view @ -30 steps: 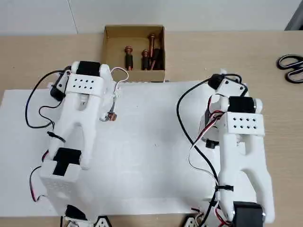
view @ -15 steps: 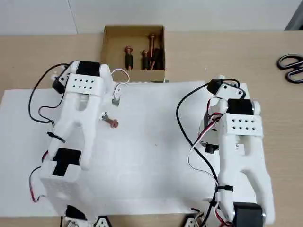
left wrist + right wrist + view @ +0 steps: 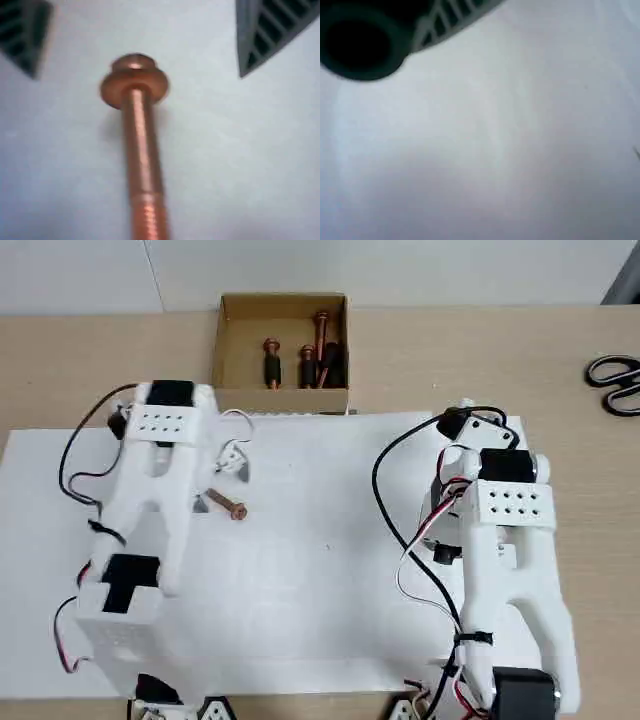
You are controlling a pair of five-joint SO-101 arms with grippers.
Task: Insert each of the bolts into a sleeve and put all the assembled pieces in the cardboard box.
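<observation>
Progress check, high view, left to right. The left gripper [image 3: 145,30] is hanging low over the white sheet [image 3: 330,620], at about 10 o'clock from the sheet's centre. Its jaws are standing wide apart and gripping nothing. One copper bolt [image 3: 137,150] is lying flat on the sheet just beside the gripper, with its flanged head sitting between the two fingertips [image 3: 270,30] and touching neither. This bolt is wearing no sleeve, so I am logging it as not yet assembled. At 12 o'clock, just off the sheet's far edge, the cardboard box [image 3: 225,345] is holding what I am reading as three assembled pieces [image 3: 306,365], copper heads on dark bodies, clustered toward its 3 o'clock side. At about 3 o'clock the right arm [image 3: 510,530] is resting over the sheet. The right wrist view is showing a black hollow sleeve [image 3: 357,45] right against the right gripper [image 3: 440,22], though I cannot tell whether it is being gripped. Scissors [image 3: 615,385] are lying on the table at 2 o'clock. Judgement: most of the job is looking done, leaving this bolt to be sleeved and boxed.
</observation>
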